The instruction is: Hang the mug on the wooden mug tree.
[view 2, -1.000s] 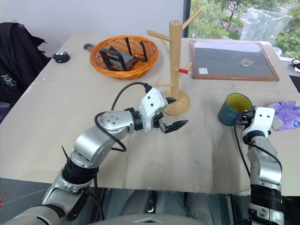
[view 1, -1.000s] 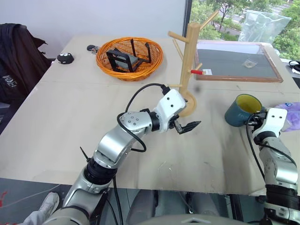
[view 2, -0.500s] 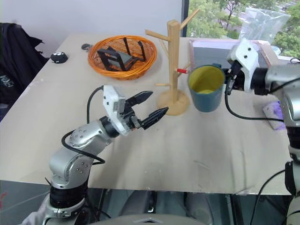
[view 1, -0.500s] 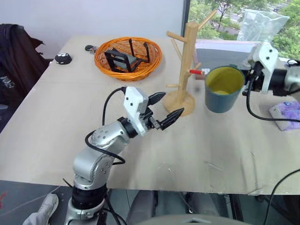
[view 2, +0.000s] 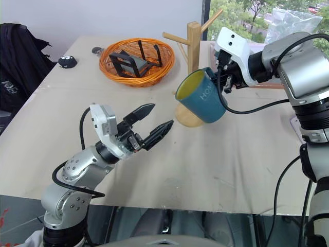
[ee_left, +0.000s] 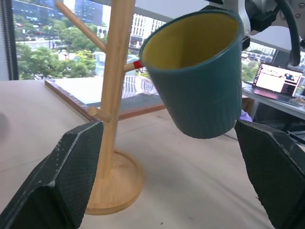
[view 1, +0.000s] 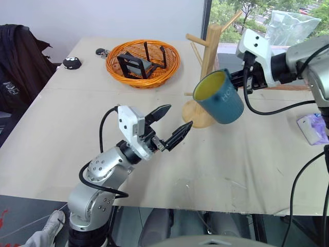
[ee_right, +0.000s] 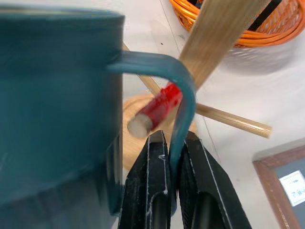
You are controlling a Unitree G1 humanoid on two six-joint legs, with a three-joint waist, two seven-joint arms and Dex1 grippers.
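So the right gripper (ee_right: 172, 167) has its two fingers pinching the loop handle of the teal mug (view 1: 221, 98), holding it up in the air and tipped, yellow inside facing the camera. It's right against the wooden mug tree (view 1: 208, 56), at about 5 o'clock from the post, with the red-tipped peg (ee_right: 157, 109) poking into the handle loop. The left gripper (view 1: 172, 126) is spread wide, empty, down at 8 o'clock from the mug.
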